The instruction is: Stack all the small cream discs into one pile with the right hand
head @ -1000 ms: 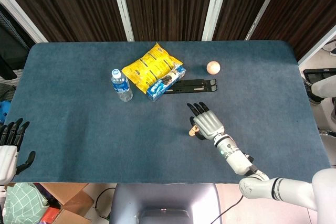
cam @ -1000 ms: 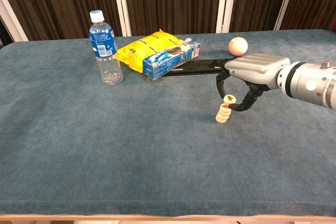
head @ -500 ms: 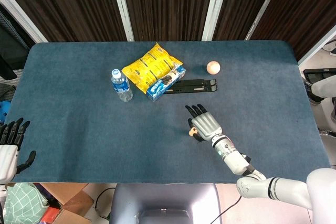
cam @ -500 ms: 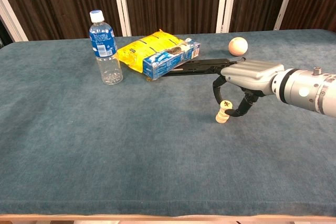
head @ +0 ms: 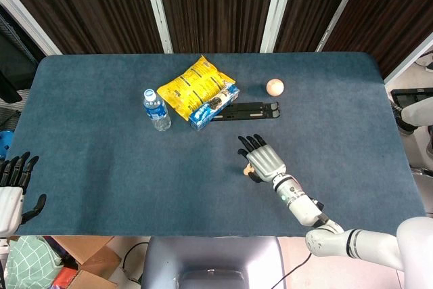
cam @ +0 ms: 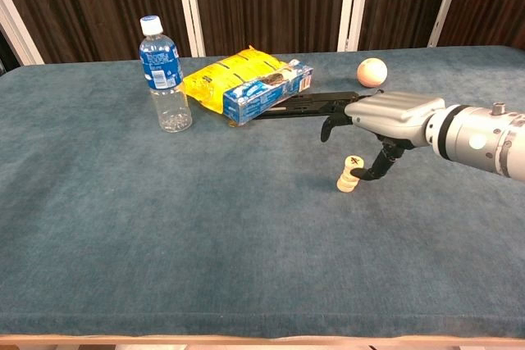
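Where the two views overlapped, the scene was arranged as follows.

Table: a blue-carpeted table [head: 101, 160] carried every object listed below.

Cream discs: a small pile of cream discs [cam: 349, 175] stood upright on the cloth, toward the robot's right of the table's middle; the top disc bore a dark mark. In the head view only its edge [head: 247, 169] showed beside the hand.

Right hand: the right hand [cam: 385, 116] was held low beside the pile, palm mostly sideways, fingers apart and extended, holding nothing. One dark fingertip [cam: 365, 175] curved down to the pile's right side; contact could not be judged. From above, the hand [head: 264, 159] covered most of the pile.

Left hand: the left hand [head: 12, 184] sat at the table's near left edge in the head view, fingers apart and pointing up, with nothing in it.

Water bottle: a clear bottle with blue label and cap [cam: 166, 73] stood upright, left of the snack packs.

Snack packs: a yellow bag [cam: 225, 79] lay against a blue box [cam: 268, 90], the two touching.

Black bar: a flat black slotted bar [cam: 312, 104] lay behind the right hand, one end at the blue box.

Ball: a pale peach ball [cam: 372, 72] rested beyond the bar, well apart from the pile.
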### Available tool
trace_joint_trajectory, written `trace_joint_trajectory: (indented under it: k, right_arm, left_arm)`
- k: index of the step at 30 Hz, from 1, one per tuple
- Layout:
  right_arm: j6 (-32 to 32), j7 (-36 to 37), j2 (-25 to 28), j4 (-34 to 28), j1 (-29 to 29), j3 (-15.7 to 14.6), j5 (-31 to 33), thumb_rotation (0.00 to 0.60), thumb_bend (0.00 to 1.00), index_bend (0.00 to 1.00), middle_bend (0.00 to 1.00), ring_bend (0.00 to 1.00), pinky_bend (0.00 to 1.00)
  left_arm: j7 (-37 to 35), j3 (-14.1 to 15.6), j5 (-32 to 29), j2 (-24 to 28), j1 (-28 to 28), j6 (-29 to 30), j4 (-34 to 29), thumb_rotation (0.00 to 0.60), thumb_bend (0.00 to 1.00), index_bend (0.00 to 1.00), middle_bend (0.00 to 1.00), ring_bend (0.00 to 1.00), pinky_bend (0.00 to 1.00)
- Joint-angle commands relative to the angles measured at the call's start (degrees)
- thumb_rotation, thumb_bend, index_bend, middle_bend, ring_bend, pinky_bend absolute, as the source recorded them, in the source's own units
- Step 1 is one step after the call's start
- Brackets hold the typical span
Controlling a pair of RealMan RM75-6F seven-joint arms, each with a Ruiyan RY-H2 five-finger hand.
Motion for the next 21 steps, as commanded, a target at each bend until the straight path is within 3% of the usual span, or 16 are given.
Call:
trace_joint_trajectory:
  k: [1, 4, 6, 8, 12, 16, 21]
  right_arm:
    - [1.29, 0.86, 1.62, -1.77, -0.64, 0.11, -1.23, 0.6, 0.47, 0.32, 0.02, 0.0, 0.0]
    - [4.37, 3.33, 5.5, -5.91, -2.9, -0.16, -3.45, 0.6, 0.4, 0.23, 0.0, 0.0, 0.0]
    - [7.98, 6.08, 10.29, -10.72, -6.11, -1.36, -6.0, 0.6, 0.29, 0.15, 0.0, 0.0, 0.0]
    - [12.11, 7.62, 15.46, -15.05, -9.82, -3.43, -8.56, 0.6, 0.21, 0.06, 0.0, 0.0, 0.0]
    - [25.49, 11.02, 25.65, -21.44, -21.46, -9.49, -13.48, 0.6, 0.18, 0.01, 0.0, 0.0, 0.0]
    - [36.91, 16.89, 26.17, -17.98, -32.2, -12.08, -13.37, 0.6, 0.18, 0.03, 0.0, 0.0, 0.0]
    - [38.39, 18.92, 23.26, -11.71, -36.36, -12.61, -12.62, 0.6, 0.18, 0.03, 0.0, 0.0, 0.0]
  left_arm:
    - [-0.04, 0.06, 0.07, 0.08, 0.08, 0.1, -0.01, 0.6, 0.38, 0.0, 0.0, 0.0, 0.09]
    - [-0.14, 0.09, 0.22, 0.21, 0.17, 0.31, -0.12, 0.6, 0.38, 0.0, 0.0, 0.0, 0.09]
    - [-0.3, 0.1, 0.36, 0.4, 0.39, 0.75, -0.24, 0.6, 0.38, 0.0, 0.0, 0.0, 0.09]
    - [-0.36, 0.1, 0.37, 0.55, 0.59, 1.07, -0.34, 0.6, 0.38, 0.0, 0.0, 0.0, 0.09]
    - [0.54, 0.16, 0.04, 0.5, 0.74, 1.07, -0.44, 0.6, 0.38, 0.0, 0.0, 0.0, 0.09]
    - [3.21, 0.46, -0.37, -0.17, 0.4, 0.08, -0.81, 0.6, 0.38, 0.0, 0.0, 0.0, 0.09]
    - [5.37, 0.89, -0.38, -1.22, 0.09, -0.74, -0.57, 0.6, 0.38, 0.0, 0.0, 0.0, 0.09]
